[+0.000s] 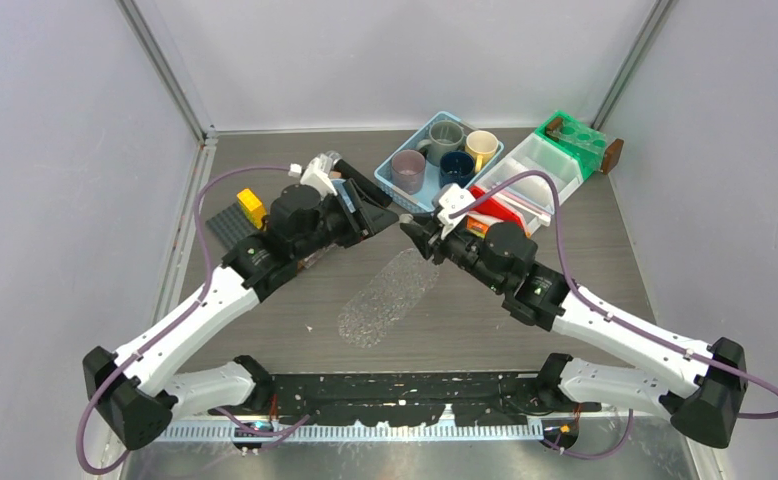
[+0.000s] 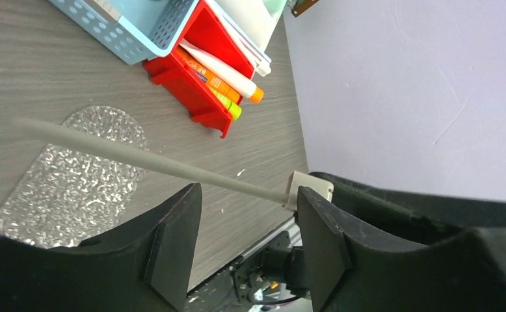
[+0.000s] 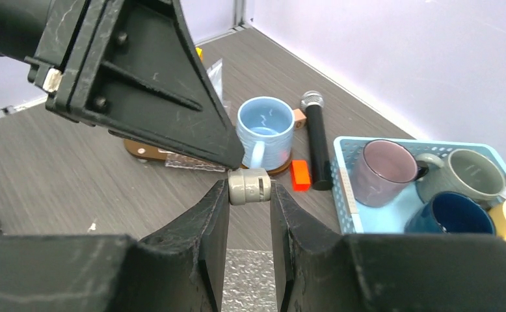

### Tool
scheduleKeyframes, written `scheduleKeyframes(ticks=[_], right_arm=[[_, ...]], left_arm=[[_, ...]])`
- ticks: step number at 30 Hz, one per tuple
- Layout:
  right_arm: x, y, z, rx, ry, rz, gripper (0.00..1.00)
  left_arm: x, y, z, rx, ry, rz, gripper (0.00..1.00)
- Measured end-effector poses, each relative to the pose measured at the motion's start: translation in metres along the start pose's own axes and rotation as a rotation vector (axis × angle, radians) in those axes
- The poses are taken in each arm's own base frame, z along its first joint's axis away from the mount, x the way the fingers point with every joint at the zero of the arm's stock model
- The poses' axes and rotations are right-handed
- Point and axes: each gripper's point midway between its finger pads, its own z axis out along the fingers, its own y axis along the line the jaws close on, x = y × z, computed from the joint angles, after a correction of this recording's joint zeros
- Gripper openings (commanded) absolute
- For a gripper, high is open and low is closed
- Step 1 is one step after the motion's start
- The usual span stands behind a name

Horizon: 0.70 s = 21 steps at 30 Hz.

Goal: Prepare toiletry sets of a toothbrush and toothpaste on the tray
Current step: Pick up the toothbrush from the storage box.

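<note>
The right gripper (image 3: 249, 190) is clenched on one end of the slim pale grey toothbrush (image 2: 140, 162). The toothbrush is held in the air over the clear textured oval tray (image 2: 75, 188) in the middle of the counter. The left gripper (image 2: 249, 195) is released, with its jaws apart and the handle passing just beyond their tips.

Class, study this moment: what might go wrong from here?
The right hand pinches the grey toothbrush only at one end, so it may swing or slip. The left hand, jaws open, sits very close to it; pulling away might knock it loose, missing the clear tray.
</note>
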Motion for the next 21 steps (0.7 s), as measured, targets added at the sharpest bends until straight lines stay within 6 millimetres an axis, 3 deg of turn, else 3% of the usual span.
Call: scheduleKeyframes(ticks=[9,21], right_arm=[[0.001,-0.002,-0.002,0.104,-0.05,-0.122,0.01],[0.006,-0.005,-0.006,0.219,-0.09,-0.245,0.01]], left_arm=[[-0.001,-0.004,0.02,-0.044,-0.018,-0.17,0.56],[-0.008,-0.006,0.022,-0.087,-0.076,-0.323,0.59]])
